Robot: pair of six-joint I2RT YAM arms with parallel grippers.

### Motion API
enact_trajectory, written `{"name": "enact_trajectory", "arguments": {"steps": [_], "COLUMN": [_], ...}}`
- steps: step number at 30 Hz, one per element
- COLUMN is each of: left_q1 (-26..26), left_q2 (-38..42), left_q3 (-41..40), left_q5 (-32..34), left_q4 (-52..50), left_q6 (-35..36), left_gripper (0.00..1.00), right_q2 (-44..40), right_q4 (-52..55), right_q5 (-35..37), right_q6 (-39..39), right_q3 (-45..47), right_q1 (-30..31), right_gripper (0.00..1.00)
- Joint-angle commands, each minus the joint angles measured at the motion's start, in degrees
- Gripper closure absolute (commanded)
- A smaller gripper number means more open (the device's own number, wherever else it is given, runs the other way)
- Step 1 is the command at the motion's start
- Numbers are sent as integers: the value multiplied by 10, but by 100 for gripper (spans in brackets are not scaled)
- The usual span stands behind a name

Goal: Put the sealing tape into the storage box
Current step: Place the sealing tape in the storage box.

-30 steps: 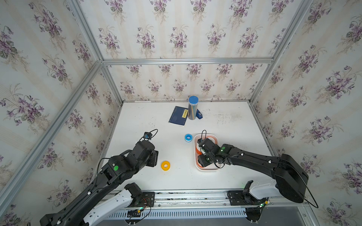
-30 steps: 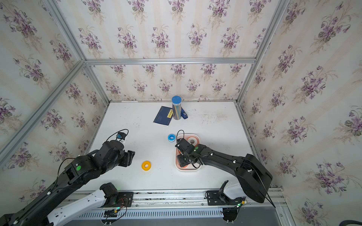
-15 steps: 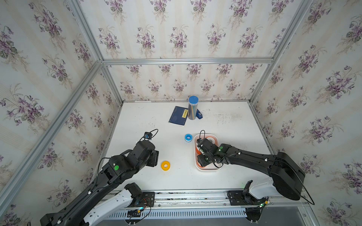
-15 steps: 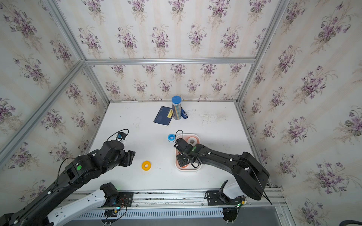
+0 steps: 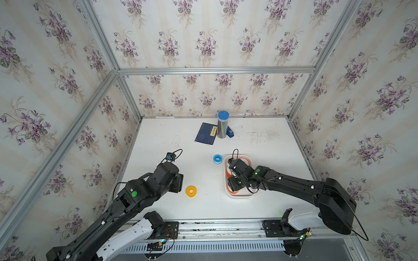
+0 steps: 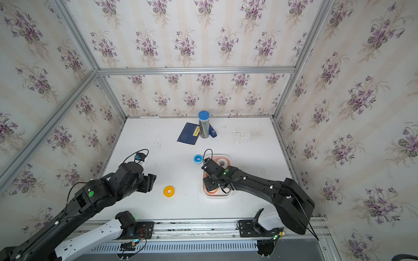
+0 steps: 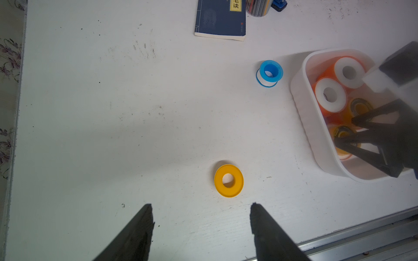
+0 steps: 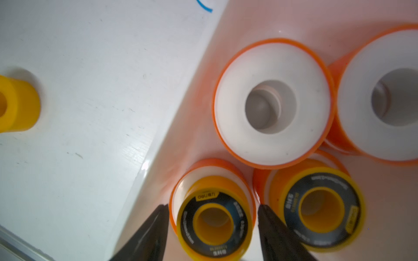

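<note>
The storage box (image 5: 239, 196) (image 6: 216, 196) is a shallow white tray. It holds white-faced orange-rimmed sealing tape rolls (image 8: 237, 90) and two yellow rolls with black faces. My right gripper (image 8: 211, 208) (image 5: 231, 177) reaches into the box. It is open, with a finger on each side of one yellow-black roll (image 8: 207, 196) and a thin gap on both sides. That roll rests on an orange-rimmed roll. A yellow roll (image 5: 191, 191) (image 7: 228, 180) and a blue-and-white roll (image 5: 217, 159) (image 7: 269, 72) lie on the table. My left gripper (image 7: 201, 205) is open and empty, just short of the yellow roll.
A dark blue notebook (image 5: 205, 133), a tall blue-capped cylinder (image 5: 222, 125) and a small blue object (image 5: 230, 132) stand at the back of the white table. Aluminium rails run along the front edge (image 5: 214, 222). Papered walls close in the sides.
The right gripper's jaws have spread apart around the yellow-black roll in the box. The left arm has hardly moved.
</note>
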State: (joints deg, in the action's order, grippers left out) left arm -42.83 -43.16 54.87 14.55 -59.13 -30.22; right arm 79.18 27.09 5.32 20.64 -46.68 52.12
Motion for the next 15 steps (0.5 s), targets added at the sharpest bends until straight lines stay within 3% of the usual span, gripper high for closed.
{"name": "enact_trajectory", "arguments": {"steps": [1, 11, 15], "left_q1": [0, 0, 0], "left_q2": [-3, -29, -55], "left_q3": [-1, -2, -24], "left_q5": [0, -29, -55], "left_q4": [3, 8, 25], "left_q6": [2, -12, -33], "left_gripper": [32, 30, 26], "right_q2": [-33, -213, -281], "right_q4": [-13, -152, -176], "right_q5": [29, 200, 268], "right_q6": [10, 53, 83], "right_q3": [5, 121, 173], "right_q1": [0, -2, -6], "right_gripper": [33, 32, 24]}}
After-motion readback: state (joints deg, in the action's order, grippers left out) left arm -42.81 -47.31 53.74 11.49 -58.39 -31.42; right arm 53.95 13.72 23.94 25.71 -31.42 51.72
